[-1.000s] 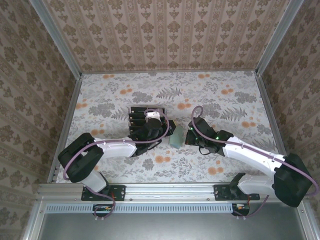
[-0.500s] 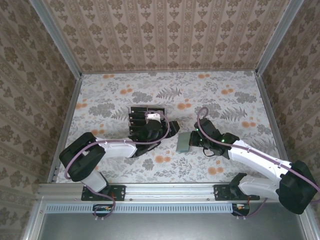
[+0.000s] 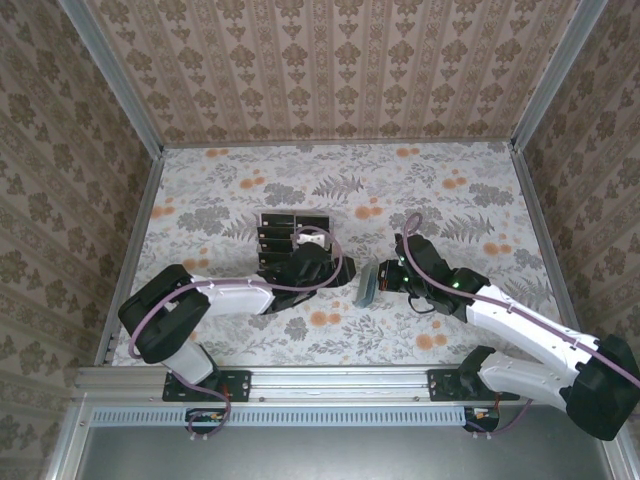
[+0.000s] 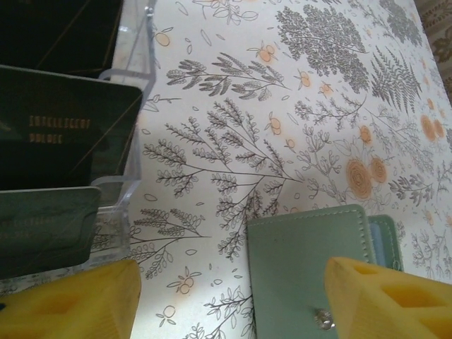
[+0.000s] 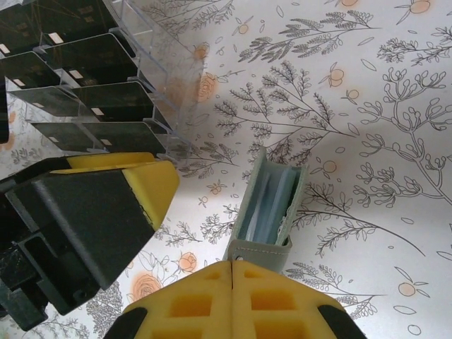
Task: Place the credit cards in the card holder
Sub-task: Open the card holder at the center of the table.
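The pale green card holder (image 3: 368, 285) stands tipped up on its edge between the two grippers, its mouth gaping so the inner pockets (image 5: 272, 198) show. My right gripper (image 5: 232, 267) is shut on the holder's near flap, by the snap. My left gripper (image 4: 229, 289) is open, and the card holder (image 4: 311, 268) lies by its right finger (image 4: 385, 296) with nothing gripped. In the top view the left gripper (image 3: 338, 268) sits just left of the holder. Several black credit cards (image 3: 280, 240) stand in the clear tray (image 4: 138, 92) to the left, also close in the left wrist view as credit cards (image 4: 63, 134).
The clear tray (image 5: 169, 85) of cards (image 5: 92, 56) is close behind the left gripper's finger (image 5: 106, 205). Flowered tablecloth spreads out behind and to the right. Patterned walls and metal rails (image 3: 130, 100) close in the table.
The left gripper has opened. The right gripper has drawn the card holder a little to the right and turned it up on its edge.
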Tool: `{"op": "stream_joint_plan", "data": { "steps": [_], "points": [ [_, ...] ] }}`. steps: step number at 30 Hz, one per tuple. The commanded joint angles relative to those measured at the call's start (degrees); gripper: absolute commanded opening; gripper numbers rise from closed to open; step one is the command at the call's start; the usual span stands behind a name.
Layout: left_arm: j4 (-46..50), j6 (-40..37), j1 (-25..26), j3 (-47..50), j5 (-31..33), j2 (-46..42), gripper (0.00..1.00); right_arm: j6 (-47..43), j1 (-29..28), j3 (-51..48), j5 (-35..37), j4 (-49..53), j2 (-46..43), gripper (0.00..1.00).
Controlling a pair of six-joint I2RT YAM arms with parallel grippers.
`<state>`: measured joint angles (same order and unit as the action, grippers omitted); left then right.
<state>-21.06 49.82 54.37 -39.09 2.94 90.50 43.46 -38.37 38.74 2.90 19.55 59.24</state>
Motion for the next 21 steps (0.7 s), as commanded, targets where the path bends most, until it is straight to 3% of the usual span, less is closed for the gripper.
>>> {"op": "stream_joint_plan", "data": {
  "steps": [1,11,21],
  "points": [
    [1.17,-2.84,0.41,-2.71,-1.44,-0.41,0.71,-0.75,0.31,1.44,-0.55,0.76,-0.70,0.00],
    [3.46,-4.84,1.37,-5.01,-1.09,0.65,0.72,-0.66,0.40,0.47,0.51,1.20,-0.97,0.00],
    [17.14,-7.08,1.88,-6.05,2.96,1.00,0.60,-1.18,2.61,-2.62,0.06,0.98,-2.54,0.00]
  ]
}}
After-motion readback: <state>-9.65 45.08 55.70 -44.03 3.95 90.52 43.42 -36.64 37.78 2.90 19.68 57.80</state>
